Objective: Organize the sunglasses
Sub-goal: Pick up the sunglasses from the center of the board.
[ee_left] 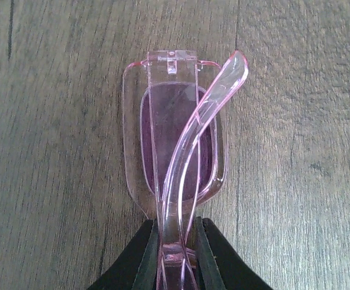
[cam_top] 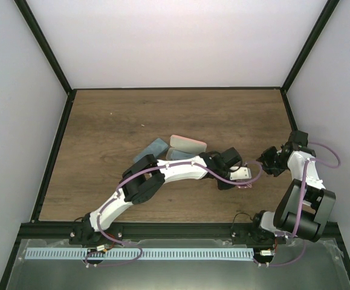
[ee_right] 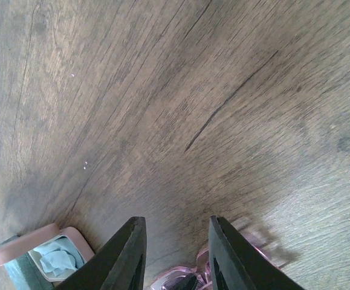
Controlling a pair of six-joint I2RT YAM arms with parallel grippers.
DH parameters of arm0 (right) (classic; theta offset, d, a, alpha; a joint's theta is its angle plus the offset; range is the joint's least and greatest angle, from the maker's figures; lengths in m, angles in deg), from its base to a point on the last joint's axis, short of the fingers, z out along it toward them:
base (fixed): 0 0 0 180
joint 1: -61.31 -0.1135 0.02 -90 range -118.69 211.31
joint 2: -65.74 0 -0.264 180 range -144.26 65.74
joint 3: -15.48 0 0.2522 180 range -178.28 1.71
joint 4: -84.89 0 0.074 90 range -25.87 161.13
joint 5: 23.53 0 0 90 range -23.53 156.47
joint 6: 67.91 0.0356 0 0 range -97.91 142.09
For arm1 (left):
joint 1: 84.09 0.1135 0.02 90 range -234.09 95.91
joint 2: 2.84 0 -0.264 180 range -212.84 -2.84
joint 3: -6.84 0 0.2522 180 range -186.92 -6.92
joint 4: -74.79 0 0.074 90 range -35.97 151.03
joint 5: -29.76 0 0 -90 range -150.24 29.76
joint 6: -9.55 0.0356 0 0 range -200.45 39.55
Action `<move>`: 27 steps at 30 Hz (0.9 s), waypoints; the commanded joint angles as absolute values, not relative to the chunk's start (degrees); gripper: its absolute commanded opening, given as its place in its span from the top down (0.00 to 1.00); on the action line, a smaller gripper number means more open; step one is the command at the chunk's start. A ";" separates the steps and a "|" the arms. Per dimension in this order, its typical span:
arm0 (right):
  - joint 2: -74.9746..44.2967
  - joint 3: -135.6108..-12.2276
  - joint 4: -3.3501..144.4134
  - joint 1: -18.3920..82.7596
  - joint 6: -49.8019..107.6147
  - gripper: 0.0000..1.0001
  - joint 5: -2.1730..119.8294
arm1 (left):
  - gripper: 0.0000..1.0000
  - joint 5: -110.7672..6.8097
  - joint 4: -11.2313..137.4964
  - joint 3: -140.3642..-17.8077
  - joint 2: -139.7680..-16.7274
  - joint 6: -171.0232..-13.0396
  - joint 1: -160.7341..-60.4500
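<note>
The pinkish-purple sunglasses (ee_left: 175, 133) lie folded on the wooden table, their thin arms crossed over the lens. My left gripper (ee_left: 176, 226) is shut on the sunglasses, its two black fingers pressed against the folded arms and frame from both sides. In the top view the left gripper (cam_top: 242, 176) reaches far right with the sunglasses (cam_top: 245, 185) at its tip. My right gripper (cam_top: 264, 162) hovers just beyond, to their right. In the right wrist view this gripper (ee_right: 176, 220) is open with only bare wood between the fingers, and the sunglasses (ee_right: 163, 281) show blurred at the bottom edge.
A blue-grey case (cam_top: 156, 147) and a pink case (cam_top: 188, 143) lie left of the left wrist, mid-table. An open pink case (ee_right: 17, 248) holding a pale blue cloth (ee_right: 57, 257) shows at the bottom left of the right wrist view. Black frame posts edge the table.
</note>
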State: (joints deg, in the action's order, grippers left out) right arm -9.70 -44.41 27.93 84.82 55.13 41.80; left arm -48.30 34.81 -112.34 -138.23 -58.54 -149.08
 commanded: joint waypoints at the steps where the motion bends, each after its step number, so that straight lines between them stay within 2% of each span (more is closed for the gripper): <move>1: -9.76 -45.71 28.74 85.13 54.78 0.70 40.47 | 0.96 -49.58 34.71 -112.97 -138.67 -58.32 -149.31; 10: -8.89 -45.60 29.78 85.13 54.90 0.70 38.32 | 0.96 -55.05 32.15 -109.89 -132.81 -54.66 -148.89; 14: -9.02 -45.00 32.45 83.73 54.22 0.62 35.47 | 0.96 -55.98 32.29 -104.44 -127.43 -54.38 -147.74; 19: -10.99 -47.20 35.21 75.30 54.81 0.56 36.77 | 0.96 -57.52 34.18 -95.17 -118.00 -55.32 -146.91; 27: -17.63 -50.40 37.53 57.22 59.17 0.56 43.09 | 0.96 -60.22 34.04 -78.52 -102.90 -57.25 -146.14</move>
State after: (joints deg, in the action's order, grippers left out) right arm -15.99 -47.71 35.34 64.08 56.27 39.53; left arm -58.39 33.72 -85.70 -109.25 -56.20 -146.79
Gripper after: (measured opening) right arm 0.444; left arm 0.151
